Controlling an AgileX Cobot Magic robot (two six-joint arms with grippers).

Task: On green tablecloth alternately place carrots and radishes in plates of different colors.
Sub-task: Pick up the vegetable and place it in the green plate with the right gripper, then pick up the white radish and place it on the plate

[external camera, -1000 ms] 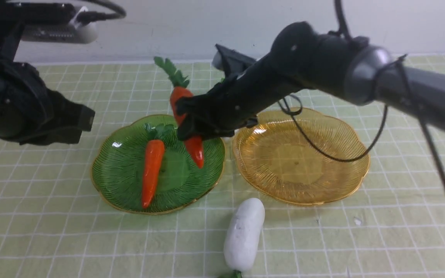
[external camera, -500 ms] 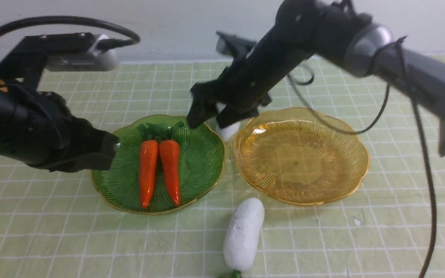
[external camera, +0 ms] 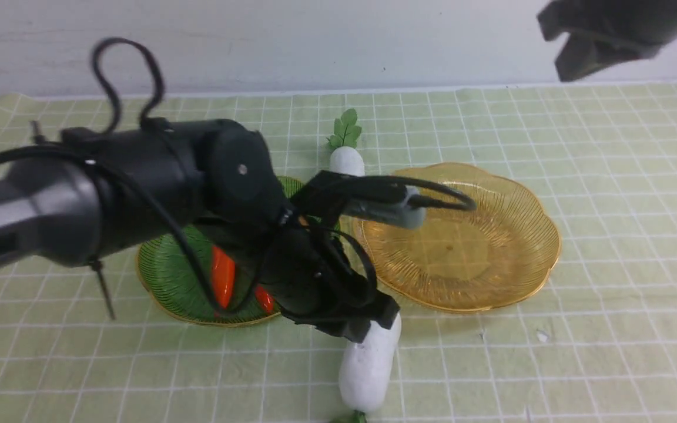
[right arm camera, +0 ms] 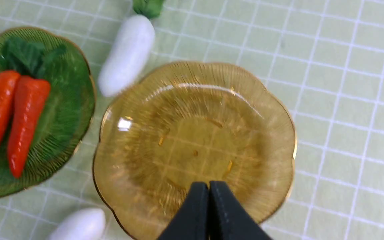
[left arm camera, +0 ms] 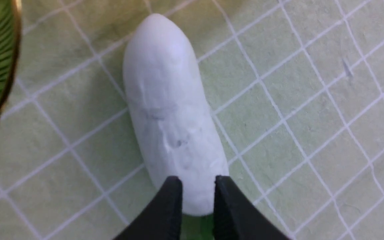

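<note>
Both carrots (right arm camera: pixel 28 113) on L plate (right arm camera: pixel 65 116); radish (external camera: pixel 368 367) before plates; other radish (external camera: pixel 347 160) behind, btwn L & R plates (external camera: pixel 462 241).

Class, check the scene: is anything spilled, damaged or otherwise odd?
Nothing looks spilled or broken. One small oddity: a pale fleck on the green tablecloth, just nearer than the amber plate. It interrupts the cloth's plain grid; I can't tell what it is.

Amber plate (right arm camera: pixel 195 150): small bright glare spot; curved highlights near rim.
Green tablecloth (external camera: pixel 626 235): evenly, brightly lit in front view; dimmer in left wrist view.
Left fingers (left arm camera: pixel 198 206): blurred, dark.
Upper radish (right arm camera: pixel 127 55): soft-edged, pale.
</note>
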